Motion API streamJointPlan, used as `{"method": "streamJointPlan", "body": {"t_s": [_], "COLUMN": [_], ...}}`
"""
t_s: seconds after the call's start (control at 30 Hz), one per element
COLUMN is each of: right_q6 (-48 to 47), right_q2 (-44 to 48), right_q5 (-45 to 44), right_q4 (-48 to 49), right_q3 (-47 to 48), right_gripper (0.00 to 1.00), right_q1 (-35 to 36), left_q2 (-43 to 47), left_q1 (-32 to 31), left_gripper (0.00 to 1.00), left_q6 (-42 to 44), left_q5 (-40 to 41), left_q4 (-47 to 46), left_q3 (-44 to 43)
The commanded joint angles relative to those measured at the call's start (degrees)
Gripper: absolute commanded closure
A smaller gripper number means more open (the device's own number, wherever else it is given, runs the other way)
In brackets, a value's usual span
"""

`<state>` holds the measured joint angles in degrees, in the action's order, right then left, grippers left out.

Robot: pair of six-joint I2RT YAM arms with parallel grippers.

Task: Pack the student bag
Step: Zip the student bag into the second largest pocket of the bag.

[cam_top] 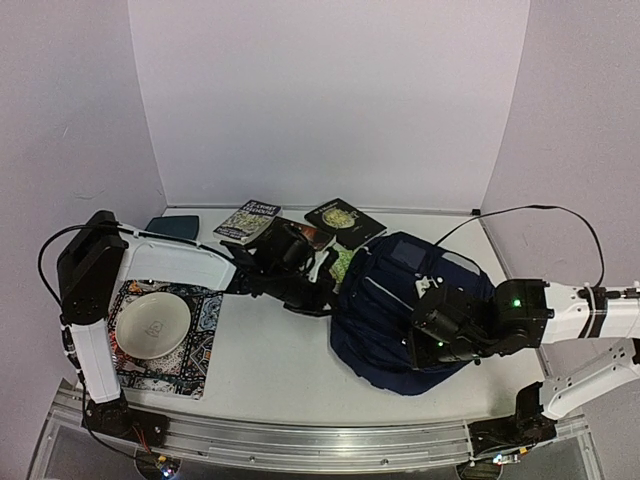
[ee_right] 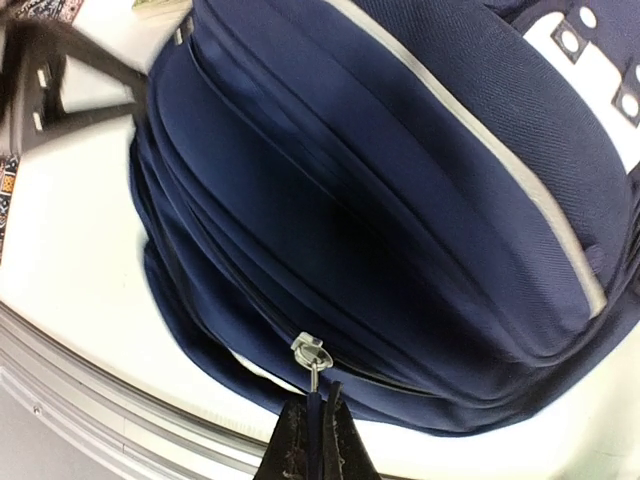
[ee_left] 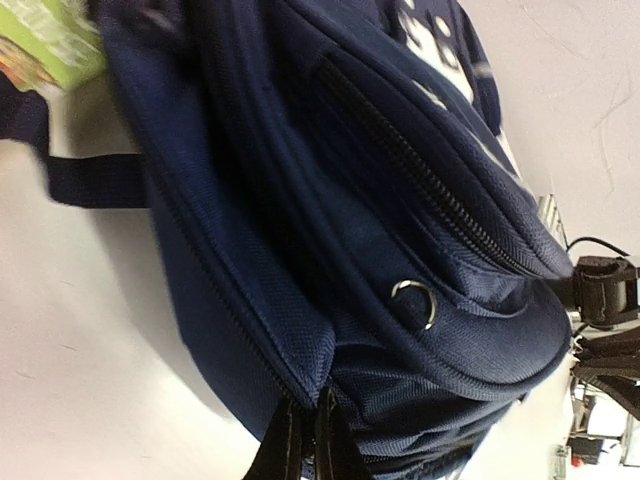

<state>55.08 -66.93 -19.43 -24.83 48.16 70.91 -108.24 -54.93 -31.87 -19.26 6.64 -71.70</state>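
Observation:
The student bag [cam_top: 385, 300] lies flat at centre right, navy with thin white stripes; it fills the left wrist view [ee_left: 330, 200] and the right wrist view [ee_right: 380, 180]. My left gripper [cam_top: 325, 303] reaches across to the bag's left edge and is shut on a fold of its fabric [ee_left: 308, 425]. My right gripper [cam_top: 415, 352] hovers over the bag's near side and is shut on the pull tab under the silver zipper slider [ee_right: 311, 352], its fingertips pressed together [ee_right: 322, 415].
A white plate [cam_top: 152, 325] rests on a patterned mat [cam_top: 205, 350] at the left. Three books [cam_top: 248, 220] [cam_top: 345, 222], a teal pouch [cam_top: 172, 227] and a green packet [cam_top: 342, 262] lie toward the back. The metal rail [cam_top: 300, 440] runs along the near edge.

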Motion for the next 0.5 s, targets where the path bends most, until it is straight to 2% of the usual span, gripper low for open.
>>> {"method": "streamJointPlan", "body": {"t_s": [0.0, 0.13, 0.27, 0.37, 0.47], "right_q6": [-0.9, -2.9, -5.5, -7.4, -8.8], "right_q2": [1.5, -0.7, -4.7, -8.4, -11.1], "right_q5": [-0.7, -0.4, -1.4, -3.0, -4.0], "right_q4": [-9.5, -5.0, 2.5, 6.1, 10.1], "right_q3": [2.1, 3.1, 4.4, 6.6, 8.0], "right_gripper": [1.0, 1.0, 1.0, 1.0, 1.0], "right_q1": [0.6, 0.6, 0.6, 0.6, 0.6], "left_q2": [1.7, -0.8, -3.3, -2.0, 2.4], "left_q1": [10.0, 14.0, 15.0, 15.0, 14.3], "left_gripper": [1.0, 1.0, 0.99, 0.8, 0.6], "left_q6": [9.2, 12.1, 14.0, 12.5, 9.1], "left_q5": [11.3, 14.0, 15.0, 12.6, 11.8], "left_q4": [8.0, 9.8, 10.0, 10.1, 9.8], "left_q3": [-5.6, -10.4, -14.9, -15.0, -11.2]}}
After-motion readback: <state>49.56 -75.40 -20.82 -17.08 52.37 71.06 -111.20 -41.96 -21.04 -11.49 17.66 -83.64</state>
